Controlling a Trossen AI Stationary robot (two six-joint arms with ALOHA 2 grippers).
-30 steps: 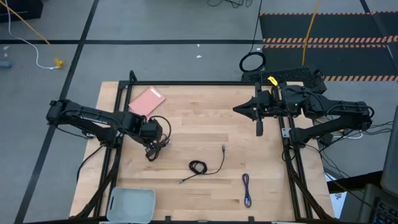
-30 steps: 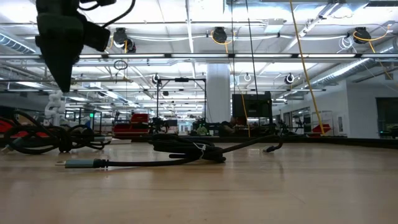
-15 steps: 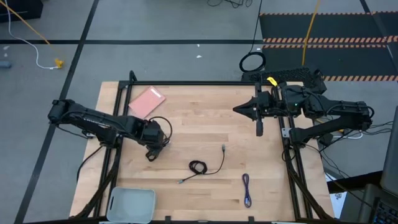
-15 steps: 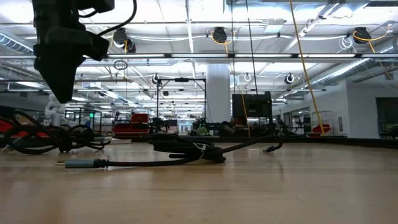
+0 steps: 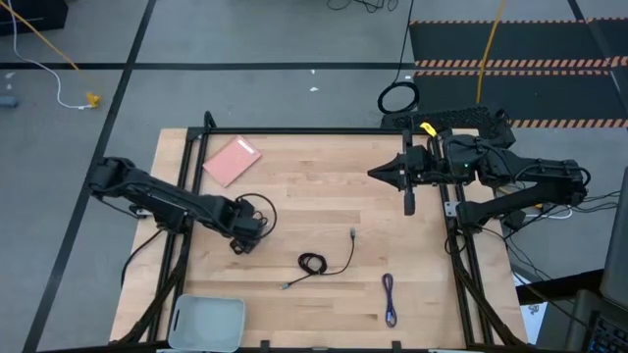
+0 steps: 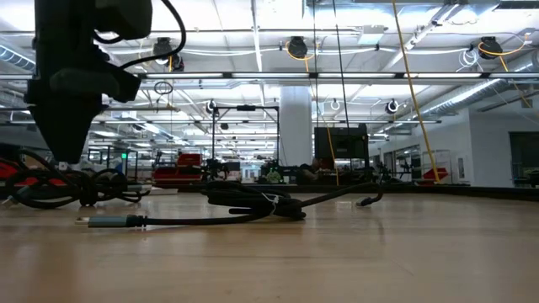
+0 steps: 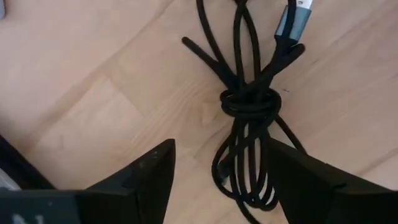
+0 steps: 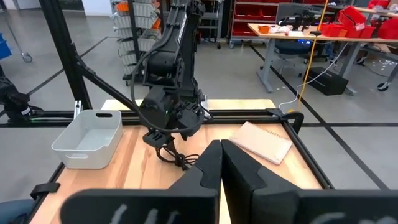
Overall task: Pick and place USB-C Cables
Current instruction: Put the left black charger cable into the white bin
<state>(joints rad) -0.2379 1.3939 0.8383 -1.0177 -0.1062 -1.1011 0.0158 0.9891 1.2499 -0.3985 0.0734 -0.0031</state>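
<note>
A black USB-C cable, bundled and knotted (image 7: pixel 249 99), lies flat on the wooden table (image 5: pixel 324 176) at the left. My left gripper (image 7: pixel 221 152) stands over it, open and pointing down, with one finger on each side of the bundle's looped end (image 7: pixel 245 180); I see no touch. In the high view this gripper (image 5: pixel 242 235) covers most of the bundle. A second black cable (image 5: pixel 314 263) lies loosely coiled at the table's middle, and a purple-blue cable (image 5: pixel 390 299) lies near the front right. My right gripper (image 5: pixel 385 173) hangs shut over the far right, holding nothing.
A pink flat card (image 5: pixel 233 160) lies at the far left corner. A white bin (image 5: pixel 208 322) stands at the near left edge. Black frame rails (image 5: pixel 294 130) run along the table's far and side edges. In the low view the middle cable (image 6: pixel 253 202) lies across the tabletop.
My left gripper has come down toward the knotted black cable and has opened. The cable has stayed where it lay on the table.
</note>
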